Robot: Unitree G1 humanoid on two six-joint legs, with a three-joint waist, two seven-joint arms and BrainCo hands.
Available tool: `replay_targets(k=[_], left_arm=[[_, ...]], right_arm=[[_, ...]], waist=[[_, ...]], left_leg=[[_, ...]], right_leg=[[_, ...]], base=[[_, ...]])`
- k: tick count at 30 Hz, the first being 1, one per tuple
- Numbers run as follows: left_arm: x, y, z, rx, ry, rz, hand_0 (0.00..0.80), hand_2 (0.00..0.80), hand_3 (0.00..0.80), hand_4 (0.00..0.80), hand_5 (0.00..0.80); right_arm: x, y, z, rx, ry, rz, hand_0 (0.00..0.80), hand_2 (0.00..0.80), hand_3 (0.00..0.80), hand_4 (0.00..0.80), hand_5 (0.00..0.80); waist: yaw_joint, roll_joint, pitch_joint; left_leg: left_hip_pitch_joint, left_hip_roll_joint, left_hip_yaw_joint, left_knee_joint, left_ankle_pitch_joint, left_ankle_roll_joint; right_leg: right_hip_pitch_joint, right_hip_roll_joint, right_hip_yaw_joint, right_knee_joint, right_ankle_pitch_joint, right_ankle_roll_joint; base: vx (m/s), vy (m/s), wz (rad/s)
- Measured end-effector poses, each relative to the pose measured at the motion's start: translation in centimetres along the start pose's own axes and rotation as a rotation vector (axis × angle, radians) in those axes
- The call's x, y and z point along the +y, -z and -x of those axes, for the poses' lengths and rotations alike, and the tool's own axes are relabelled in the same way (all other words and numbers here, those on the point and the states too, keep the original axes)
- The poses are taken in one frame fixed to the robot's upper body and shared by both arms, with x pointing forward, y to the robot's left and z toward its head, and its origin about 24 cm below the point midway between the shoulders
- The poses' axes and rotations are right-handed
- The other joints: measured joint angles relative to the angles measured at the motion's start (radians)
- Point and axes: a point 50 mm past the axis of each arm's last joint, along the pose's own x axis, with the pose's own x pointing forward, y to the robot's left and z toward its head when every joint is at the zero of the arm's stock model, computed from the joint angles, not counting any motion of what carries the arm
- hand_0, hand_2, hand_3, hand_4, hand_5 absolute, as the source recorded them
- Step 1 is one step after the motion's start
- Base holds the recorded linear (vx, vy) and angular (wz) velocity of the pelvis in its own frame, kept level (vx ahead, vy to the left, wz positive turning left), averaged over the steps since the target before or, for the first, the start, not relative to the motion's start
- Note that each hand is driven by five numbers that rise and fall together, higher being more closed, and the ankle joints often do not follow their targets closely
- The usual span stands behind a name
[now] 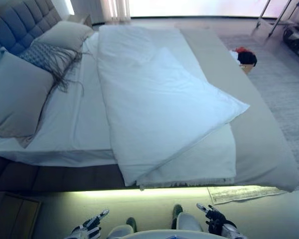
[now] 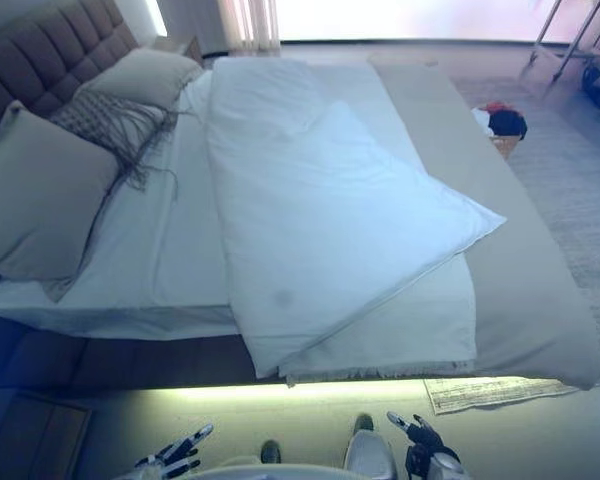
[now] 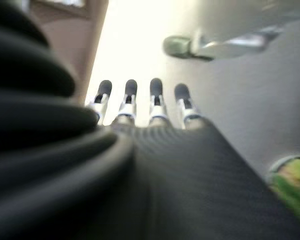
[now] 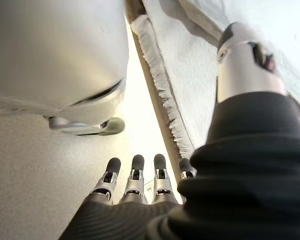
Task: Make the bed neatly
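A bed [image 1: 55, 177] with a tufted headboard [image 1: 20, 22] lies before me. A white duvet [image 1: 154, 99] lies on it, folded over on itself with one corner [image 1: 241, 105] pointing right, off to the right half of the white sheet [image 1: 74, 119]. A white blanket [image 1: 259, 144] with a fringed edge [image 1: 187, 184] lies under it. My left hand [image 1: 89, 228] and right hand [image 1: 214, 219] hang low before the bed's side, both open and empty, apart from the bedding. The right wrist view shows straight fingers [image 4: 135, 180] and the fringe [image 4: 160, 80].
A large pillow [image 1: 15, 94], a fringed patterned cushion [image 1: 50, 57] and another pillow [image 1: 65, 35] lie at the head. A small rug [image 1: 244, 193] sits on the floor at the right. A box with red and black items [image 1: 245, 57] stands beyond the bed.
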Motion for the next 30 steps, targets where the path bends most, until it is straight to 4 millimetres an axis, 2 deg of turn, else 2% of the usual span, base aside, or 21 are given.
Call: replay_targets(k=[1, 2, 3, 4, 6, 8, 10, 12, 13, 18, 23, 26, 30], left_arm=[[-0.4, 0.3, -0.1, 0.003, 0.004, 0.012, 0.000, 0.000, 0.000, 0.000, 0.000], [-1.0, 0.8, -0.1, 0.015, 0.018, 0.018, 0.000, 0.000, 0.000, 0.000, 0.000], [-1.3, 1.5, -0.2, 0.033, 0.023, 0.030, 0.000, 0.000, 0.000, 0.000, 0.000], [-1.7, 1.5, -0.2, 0.033, 0.032, 0.029, 0.000, 0.000, 0.000, 0.000, 0.000], [-1.4, 1.6, -0.2, 0.034, 0.030, 0.030, 0.000, 0.000, 0.000, 0.000, 0.000], [-1.8, 2.1, -0.2, 0.043, 0.042, 0.031, 0.000, 0.000, 0.000, 0.000, 0.000], [-2.3, 2.3, -0.2, 0.049, 0.054, 0.024, 0.000, 0.000, 0.000, 0.000, 0.000], [-2.6, 2.6, -0.2, 0.060, 0.058, 0.018, 0.000, 0.000, 0.000, 0.000, 0.000], [-2.7, 2.8, -0.2, 0.064, 0.062, 0.014, 0.000, 0.000, 0.000, 0.000, 0.000], [-2.2, 1.9, -0.3, 0.049, 0.052, -0.010, 0.000, 0.000, 0.000, 0.000, 0.000], [-1.1, 1.6, -0.1, 0.045, 0.026, -0.015, 0.000, 0.000, 0.000, 0.000, 0.000], [-1.3, 1.5, -0.2, 0.036, 0.037, -0.025, 0.000, 0.000, 0.000, 0.000, 0.000], [-2.3, -0.7, -0.3, -0.024, 0.068, -0.052, 0.000, 0.000, 0.000, 0.000, 0.000]], right_arm=[[-0.2, -0.1, 0.0, -0.005, 0.008, 0.002, 0.000, 0.000, 0.000, 0.000, 0.000], [-0.4, -0.3, 0.0, -0.010, 0.012, 0.003, 0.000, 0.000, 0.000, 0.000, 0.000], [-0.3, -0.7, -0.1, -0.024, 0.015, -0.004, 0.000, 0.000, 0.000, 0.000, 0.000], [-0.1, -0.9, -0.1, -0.032, 0.017, -0.028, 0.000, 0.000, 0.000, 0.000, 0.000], [-0.2, -1.3, -0.2, -0.050, 0.035, -0.098, 0.000, 0.000, 0.000, 0.000, 0.000], [-1.0, -2.2, -0.1, -0.090, 0.072, -0.132, 0.000, 0.000, 0.000, 0.000, 0.000], [-1.6, -3.5, -0.2, -0.123, 0.113, -0.149, 0.000, 0.000, 0.000, 0.000, 0.000], [-2.0, -3.5, -0.1, -0.125, 0.137, -0.149, 0.000, 0.000, 0.000, 0.000, 0.000], [-2.2, -3.4, 0.0, -0.124, 0.144, -0.148, 0.000, 0.000, 0.000, 0.000, 0.000], [-1.4, -3.8, -0.2, -0.131, 0.108, -0.116, 0.000, 0.000, 0.000, 0.000, 0.000], [0.2, -6.8, -0.6, -0.202, 0.007, -0.222, 0.000, 0.000, 0.000, 0.000, 0.000], [1.1, -9.0, -0.7, -0.234, -0.038, -0.240, 0.000, 0.000, 0.000, 0.000, 0.000], [1.8, -14.9, -0.3, -0.330, -0.072, -0.248, 0.000, 0.000, 0.000, 0.000, 0.000]], waist=[[0.001, 0.017, 0.006], [0.002, 0.036, 0.008], [0.001, 0.046, 0.013], [0.002, 0.035, 0.020], [0.004, 0.014, 0.033], [0.005, 0.030, 0.026], [0.006, 0.057, 0.034], [0.003, 0.084, 0.018], [0.004, 0.107, 0.007], [0.005, 0.091, 0.004], [0.024, 0.100, 0.011], [0.031, 0.101, 0.038], [0.039, 0.097, 0.099]], left_leg=[[0.003, 0.025, 0.000, 0.019, -0.014, -0.018], [0.002, 0.049, 0.001, 0.047, -0.027, -0.021], [-0.014, 0.060, 0.000, 0.107, -0.034, -0.036], [-0.029, 0.063, 0.000, 0.165, -0.030, -0.031], [-0.071, 0.065, -0.031, 0.283, -0.033, -0.031], [-0.075, 0.059, -0.024, 0.211, -0.032, -0.035], [-0.079, 0.042, -0.020, 0.147, -0.027, -0.025], [-0.068, 0.034, -0.020, 0.108, -0.014, -0.003], [-0.065, 0.037, -0.026, 0.082, 0.001, -0.018], [-0.037, -0.017, -0.028, 0.059, -0.004, 0.011], [-0.037, -0.025, -0.041, 0.091, -0.017, 0.016], [-0.060, -0.025, -0.048, 0.155, -0.044, 0.012], [-0.228, -0.022, -0.053, 0.327, -0.089, 0.010]], right_leg=[[0.015, 0.022, -0.002, 0.001, -0.015, -0.025], [0.029, 0.045, -0.014, -0.004, -0.022, -0.036], [0.044, 0.054, -0.027, -0.005, -0.036, -0.050], [0.058, 0.054, -0.027, -0.008, -0.043, -0.059], [0.119, 0.054, -0.027, -0.047, -0.048, -0.072], [0.136, 0.055, -0.029, -0.064, -0.050, -0.074], [0.135, 0.055, -0.031, -0.064, -0.052, -0.072], [0.138, 0.059, -0.056, -0.060, -0.058, -0.058], [0.135, 0.068, -0.061, -0.050, -0.064, -0.047], [0.135, 0.008, -0.056, 0.000, -0.092, -0.004], [0.143, 0.000, -0.056, 0.013, -0.104, 0.009], [0.110, -0.015, -0.054, 0.098, -0.157, -0.001], [-0.060, -0.048, -0.044, 0.297, -0.219, -0.021]], base=[[0.200, -0.150, 0.07], [0.201, -0.118, 0.16], [0.234, -0.033, 0.15], [0.212, 0.071, 0.12], [0.176, 0.180, 0.05], [0.127, 0.259, -0.06], [0.129, 0.175, -0.18], [0.128, 0.104, -0.17], [0.106, 0.075, -0.06], [0.096, 0.017, 0.09], [0.068, -0.007, 0.09], [-0.083, 0.002, 0.07], [-0.197, -0.048, 0.11]])
